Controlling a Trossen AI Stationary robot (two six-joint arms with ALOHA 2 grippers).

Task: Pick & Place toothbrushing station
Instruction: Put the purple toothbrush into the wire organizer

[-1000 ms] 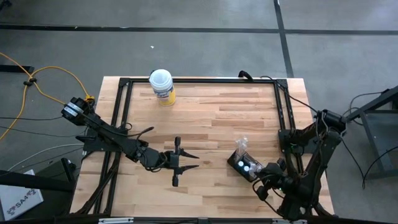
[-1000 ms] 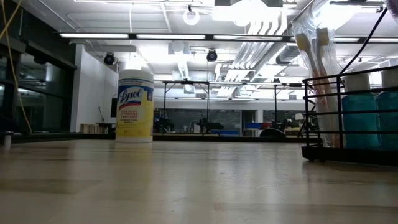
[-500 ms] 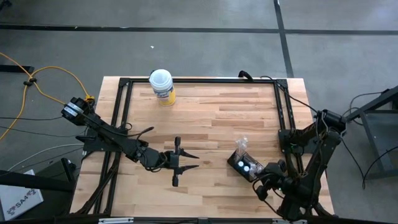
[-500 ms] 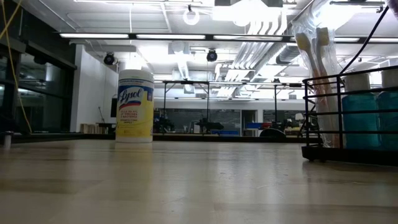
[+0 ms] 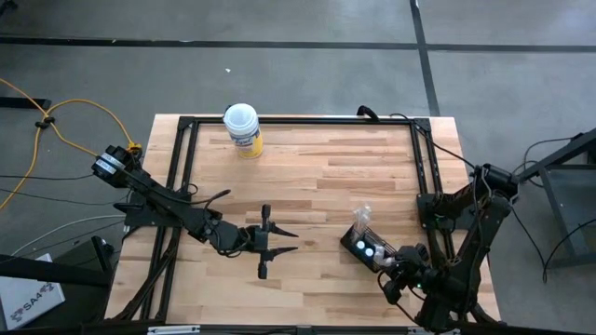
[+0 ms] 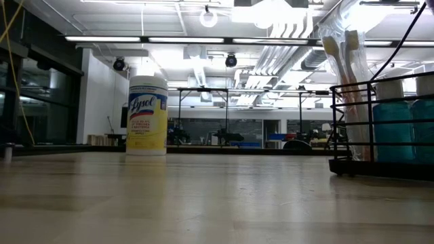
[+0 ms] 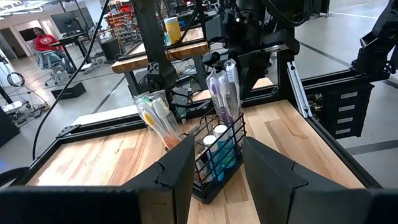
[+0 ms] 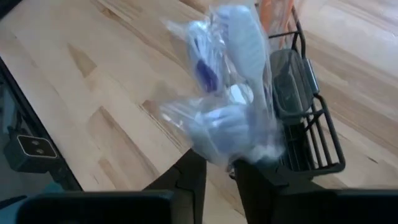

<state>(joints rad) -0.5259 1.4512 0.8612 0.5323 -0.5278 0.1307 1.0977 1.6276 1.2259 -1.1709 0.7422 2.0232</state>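
The toothbrushing station (image 5: pixel 365 244) is a small black wire basket holding plastic-wrapped toothbrushes and teal bottles. It stands on its base on the wooden table, near the right front. It also shows in the low view (image 6: pixel 380 129), the left wrist view (image 7: pixel 217 158) and the right wrist view (image 8: pixel 305 118). My right gripper (image 5: pixel 385 265) is at the station's near right end, its fingers (image 8: pixel 189 177) a little apart below the wrapped brushes (image 8: pixel 230 106). My left gripper (image 5: pixel 296 240) is open and empty at the table's middle front, pointing at the station. My right gripper stands right at the station's near end. The wrapped toothbrushes (image 8: pixel 249 146) hang in front of its fingertips, so I cannot tell whether it touches the basket or the wrap.
A white-lidded, yellow-labelled round canister (image 5: pixel 243 128) stands at the far left of the table; it also shows in the low view (image 6: pixel 147 115). A black metal frame (image 5: pixel 298 121) runs along the table's far, left and right edges. Bare wood lies between the left gripper and the station.
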